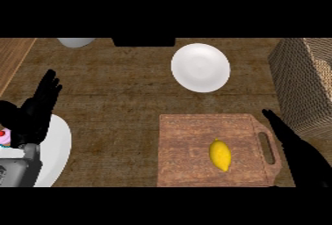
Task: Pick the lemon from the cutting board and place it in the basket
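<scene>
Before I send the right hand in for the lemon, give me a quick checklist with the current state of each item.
1. Lemon lying on the cutting board: ok.
2. Nothing on top of the lemon: ok.
3. Right hand open, beside the board's handle edge: ok.
4. Left hand open, resting at the left, away from the board: ok.
5. Basket at the right edge, beyond the board: ok.
6. Room inside the basket: cannot tell.

- A white plate [200,67] lies on the brown counter [123,94], toward the far side.
- A second white plate [57,151] sits at the near left; much of it is hidden.
- A pink thing [5,137] shows at the left edge (too little in view to name).
- A pale rounded object [76,42] is cut off by the far edge.
- A dark block [143,41] sits beside it, also at the far edge.
</scene>
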